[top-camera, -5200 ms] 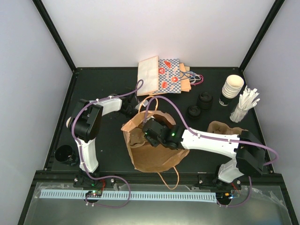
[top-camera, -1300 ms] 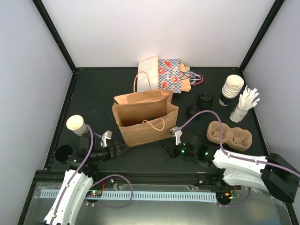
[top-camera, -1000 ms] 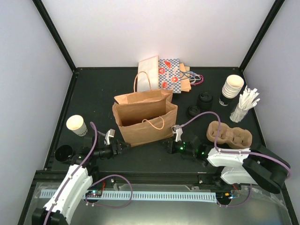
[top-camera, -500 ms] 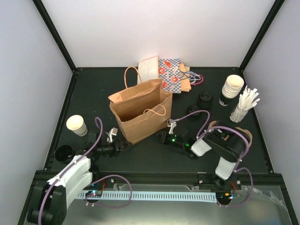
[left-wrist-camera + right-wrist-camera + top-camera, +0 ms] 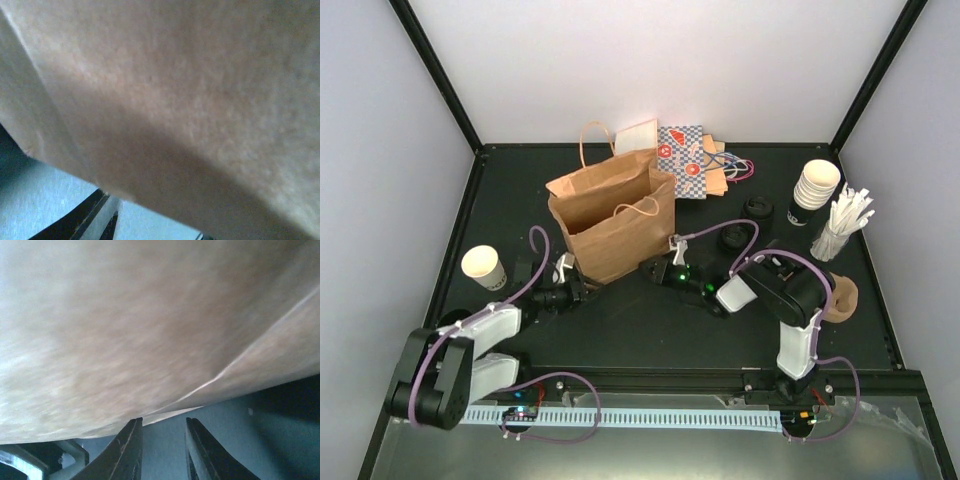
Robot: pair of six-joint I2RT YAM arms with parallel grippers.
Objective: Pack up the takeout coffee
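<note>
The brown paper bag (image 5: 610,215) stands open at mid-table, leaning a little toward the back. My left gripper (image 5: 582,287) presses against its lower left corner. The bag's wall (image 5: 190,100) fills the left wrist view and hides part of the jaws. My right gripper (image 5: 648,268) is at the bag's lower right; its jaws (image 5: 162,421) stand apart, with the bag's bottom edge (image 5: 175,410) just beyond the fingertips and nothing between them. A cream paper cup (image 5: 483,266) with a dark base stands uncapped at the left. A capped takeout coffee is out of view.
One patterned bag lies flat at the back, beside plain ones. Loose black lids (image 5: 755,207) sit right of the bag, with a stack of cups (image 5: 815,185) and a holder of white stirrers (image 5: 840,225) at the far right. A brown cup carrier (image 5: 842,297) is partly behind my right arm.
The bag has slid toward the back and left as both grippers advanced against its base. The right jaws went from wide open to partly open.
</note>
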